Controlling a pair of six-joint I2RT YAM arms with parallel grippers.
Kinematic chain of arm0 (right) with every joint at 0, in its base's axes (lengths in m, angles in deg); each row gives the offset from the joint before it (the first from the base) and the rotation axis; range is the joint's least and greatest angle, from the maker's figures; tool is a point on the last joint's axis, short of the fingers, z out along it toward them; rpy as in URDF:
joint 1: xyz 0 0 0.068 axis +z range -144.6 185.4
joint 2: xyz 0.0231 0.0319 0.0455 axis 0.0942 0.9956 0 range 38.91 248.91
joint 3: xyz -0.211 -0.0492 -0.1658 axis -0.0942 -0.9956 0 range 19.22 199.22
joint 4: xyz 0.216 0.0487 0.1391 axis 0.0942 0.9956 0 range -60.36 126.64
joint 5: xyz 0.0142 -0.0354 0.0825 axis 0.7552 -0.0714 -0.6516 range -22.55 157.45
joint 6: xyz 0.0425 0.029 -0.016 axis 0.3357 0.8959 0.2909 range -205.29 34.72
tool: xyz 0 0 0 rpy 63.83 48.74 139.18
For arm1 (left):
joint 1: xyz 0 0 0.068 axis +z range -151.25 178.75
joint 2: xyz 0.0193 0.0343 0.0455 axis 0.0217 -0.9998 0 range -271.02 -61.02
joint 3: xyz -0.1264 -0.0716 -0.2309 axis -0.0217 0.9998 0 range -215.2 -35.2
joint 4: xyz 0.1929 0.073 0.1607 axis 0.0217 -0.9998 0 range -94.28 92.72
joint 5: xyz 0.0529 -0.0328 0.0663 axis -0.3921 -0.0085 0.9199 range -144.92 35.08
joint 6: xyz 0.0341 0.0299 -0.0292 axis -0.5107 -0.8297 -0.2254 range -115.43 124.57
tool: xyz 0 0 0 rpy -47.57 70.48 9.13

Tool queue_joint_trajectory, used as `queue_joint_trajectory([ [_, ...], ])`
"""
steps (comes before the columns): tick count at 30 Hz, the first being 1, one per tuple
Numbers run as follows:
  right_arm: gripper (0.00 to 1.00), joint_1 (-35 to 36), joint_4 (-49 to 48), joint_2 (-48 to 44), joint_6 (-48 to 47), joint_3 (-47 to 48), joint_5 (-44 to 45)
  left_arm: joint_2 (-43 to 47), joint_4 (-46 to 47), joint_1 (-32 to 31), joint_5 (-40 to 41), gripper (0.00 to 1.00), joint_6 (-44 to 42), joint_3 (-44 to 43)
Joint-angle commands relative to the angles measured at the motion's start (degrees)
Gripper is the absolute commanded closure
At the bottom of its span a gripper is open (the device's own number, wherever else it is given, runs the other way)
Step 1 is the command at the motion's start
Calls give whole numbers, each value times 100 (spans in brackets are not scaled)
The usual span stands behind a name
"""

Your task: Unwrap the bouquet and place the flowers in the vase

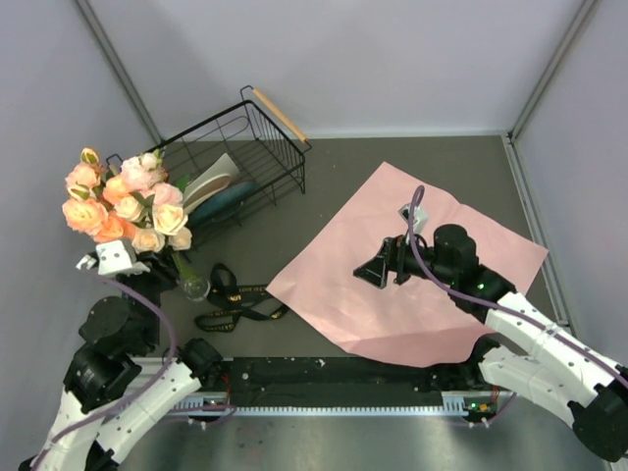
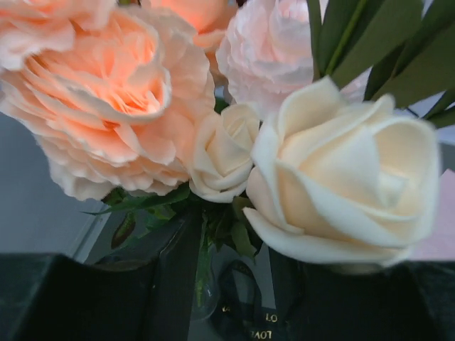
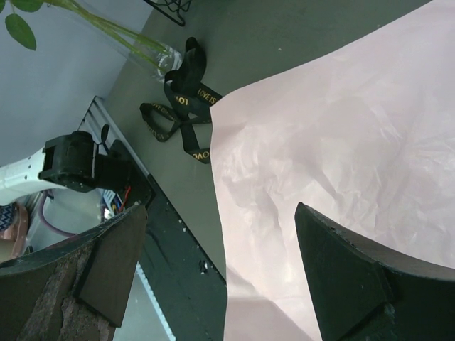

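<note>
Since the stems already sit in the glass vase [image 1: 193, 286], the roses [image 1: 126, 204] lean left above it. L gripper [image 1: 123, 260] is by the stems, opening and letting go of them. R gripper [image 1: 385, 267] is spread, empty, over the flattened pink paper [image 1: 442, 324], w/ the black ribbon [image 1: 235, 299] nr the vase.

Right end effector [image 3: 220, 284] had its two dark fingers [image 3: 355, 280] spread wide at the bottom corners, nothing btwn them, over a large creased pale-pink paper sheet [image 3: 334, 135] lying flat on the dark grey table [image 3: 284, 35]. Off the sheet's edge lay a loose black ribbon w/ gold lettering [image 3: 181, 106], one tail touching the paper. Just beside the ribbon sat a small clear glass vase [image 3: 160, 57] w/ thin green flower stems [image 3: 106, 28] in it. A white-and-black robot arm [image 3: 64, 163] showed near the table's black front rail [image 3: 178, 270].
</note>
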Motion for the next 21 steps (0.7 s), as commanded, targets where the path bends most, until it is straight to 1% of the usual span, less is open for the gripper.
queue_joint_trajectory([
  [1,14,-64,-202,-31,39,50,-58,-57,-162,24,-454,52,66,-719],
  [6,14,-81,0,-39,5,173,118,-91,-310,16,-1193,48,39,-1377],
  [7,14,-73,148,-65,-30,243,170,-118,-363,24,-1359,39,48,-1501],
  [9,14,-81,324,-109,-162,331,337,-214,-504,16,-1518,38,31,-1896],
  [11,14,-81,570,-197,-285,445,495,-285,-601,16,-1651,35,48,-2229],
  [14,14,-73,869,-294,-452,630,688,-329,-689,15,-1887,30,144,-2573],
  [16,13,-73,1036,-364,-496,779,847,-373,-672,7,-2019,29,276,-2723],
  [19,13,-81,1466,-461,-523,1016,1382,-592,-619,-63,-2415,28,469,-2995],
  [20,12,-81,1772,-479,-549,1095,1732,-801,-619,-107,-2537,28,566,-3144],
  [21,12,-73,1923,-531,-584,1157,1918,-925,-628,-116,-2817,28,601,-3224],
])
